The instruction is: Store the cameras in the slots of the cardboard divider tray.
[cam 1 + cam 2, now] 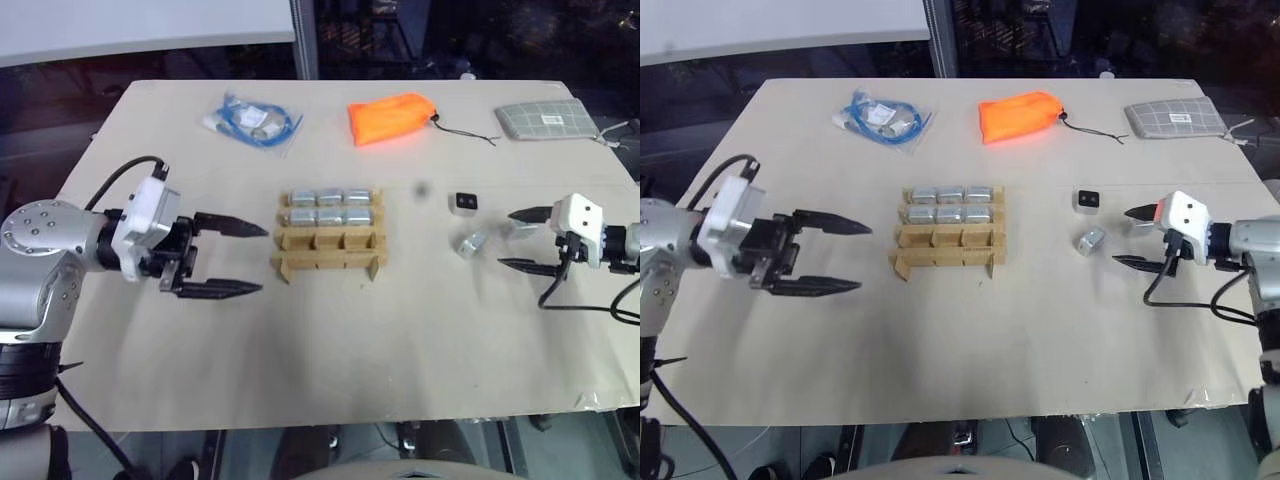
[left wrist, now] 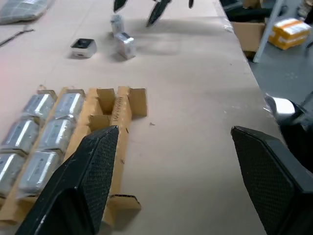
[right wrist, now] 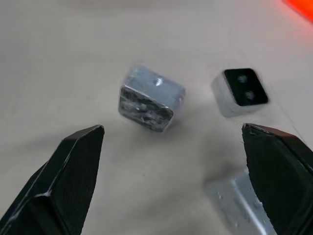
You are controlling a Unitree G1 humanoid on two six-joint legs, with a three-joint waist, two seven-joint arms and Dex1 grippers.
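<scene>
Six cameras slotted, three loose on the table.
Cardboard divider tray [image 1: 330,236] sits mid-table, far two rows filled with cameras [image 1: 330,206]. Left gripper [image 1: 240,258] spread, empty; right gripper [image 1: 1128,237] spread, empty, beside the loose cameras [image 1: 1090,240].

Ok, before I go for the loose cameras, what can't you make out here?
- Third loose camera: cut off by the right wrist view's edge and the finger; from the head views the right gripper partly hides it.
- Tilted camera: blurred, lens face unclear.
- Tray: floors of its empty slots are hidden by the dividers.
- Bag: contents too small to make out.
</scene>
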